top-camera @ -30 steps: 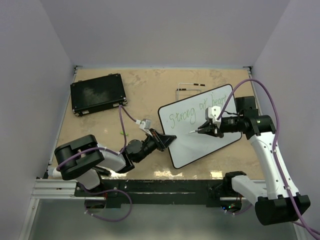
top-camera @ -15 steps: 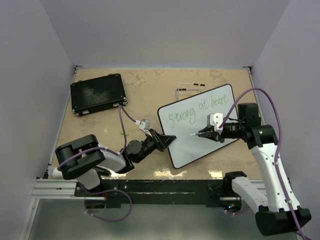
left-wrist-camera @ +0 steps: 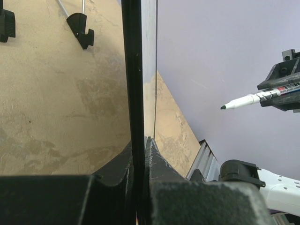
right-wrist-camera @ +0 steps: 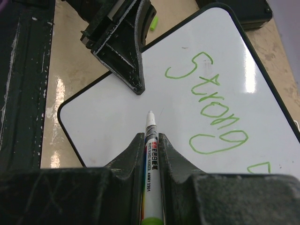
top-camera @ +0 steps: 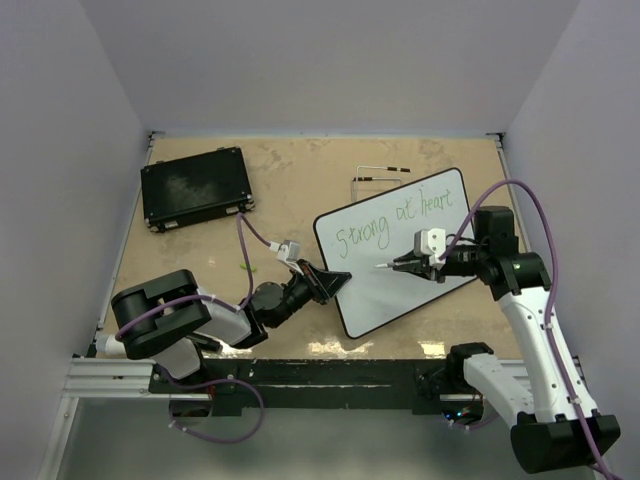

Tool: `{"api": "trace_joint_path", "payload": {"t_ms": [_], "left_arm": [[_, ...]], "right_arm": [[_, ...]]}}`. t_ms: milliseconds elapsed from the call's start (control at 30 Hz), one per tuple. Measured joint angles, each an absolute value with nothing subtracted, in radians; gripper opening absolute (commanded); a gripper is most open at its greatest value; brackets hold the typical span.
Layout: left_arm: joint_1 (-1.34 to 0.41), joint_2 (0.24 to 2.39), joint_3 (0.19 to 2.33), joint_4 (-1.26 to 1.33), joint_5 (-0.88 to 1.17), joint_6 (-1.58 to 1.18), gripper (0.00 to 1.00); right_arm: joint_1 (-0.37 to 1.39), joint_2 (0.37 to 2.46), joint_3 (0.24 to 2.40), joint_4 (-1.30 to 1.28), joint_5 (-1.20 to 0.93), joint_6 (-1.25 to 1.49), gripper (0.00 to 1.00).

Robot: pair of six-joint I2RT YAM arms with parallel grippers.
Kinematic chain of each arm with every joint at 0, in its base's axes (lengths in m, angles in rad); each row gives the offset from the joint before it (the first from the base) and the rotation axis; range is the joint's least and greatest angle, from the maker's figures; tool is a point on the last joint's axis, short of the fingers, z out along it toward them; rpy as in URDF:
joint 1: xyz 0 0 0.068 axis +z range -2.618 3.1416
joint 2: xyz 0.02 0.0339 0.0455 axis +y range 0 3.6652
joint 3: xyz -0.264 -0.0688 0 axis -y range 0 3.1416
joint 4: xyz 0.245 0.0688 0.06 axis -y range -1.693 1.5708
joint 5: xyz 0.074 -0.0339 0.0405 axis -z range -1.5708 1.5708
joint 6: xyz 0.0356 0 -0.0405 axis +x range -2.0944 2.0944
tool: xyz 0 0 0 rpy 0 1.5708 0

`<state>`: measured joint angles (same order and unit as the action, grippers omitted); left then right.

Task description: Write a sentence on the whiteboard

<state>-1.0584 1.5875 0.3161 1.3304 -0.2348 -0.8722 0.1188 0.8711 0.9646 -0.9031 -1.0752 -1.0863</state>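
The whiteboard (top-camera: 400,292) lies tilted on the table, and my left gripper (top-camera: 335,280) is shut on its near-left rim. In the left wrist view the rim (left-wrist-camera: 133,70) runs edge-on between the jaws of that gripper (left-wrist-camera: 140,150). The sentence (top-camera: 395,218) reads "Strong at heart" in green on one line. My right gripper (top-camera: 402,264) is shut on a white marker (right-wrist-camera: 151,140) with its tip over the blank board (right-wrist-camera: 108,108) below "Strong" (right-wrist-camera: 211,108). I cannot tell whether the tip touches the board.
A flat black case (top-camera: 195,187) lies at the back left. A thin wire stand (top-camera: 380,172) sits behind the board. A small green cap (right-wrist-camera: 153,22) lies on the table near the left gripper. Walls close in the table on three sides.
My right gripper has barely moved, with the marker tip still below "Strong". The board has hardly shifted; the left gripper still holds it.
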Motion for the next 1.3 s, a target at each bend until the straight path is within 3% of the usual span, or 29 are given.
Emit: {"api": "trace_joint_path", "payload": {"t_ms": [800,1300], "left_arm": [[-1.061,1.588,0.315,1.333,-0.235,-0.872,0.0],[-1.061,1.588,0.309,1.338,-0.236,-0.881,0.0]], "right_arm": [[0.119,0.876,0.941,-1.029,-1.126,-1.302,0.0],[0.12,0.895,0.941,-1.006,-1.113,-1.221,0.0]]}}
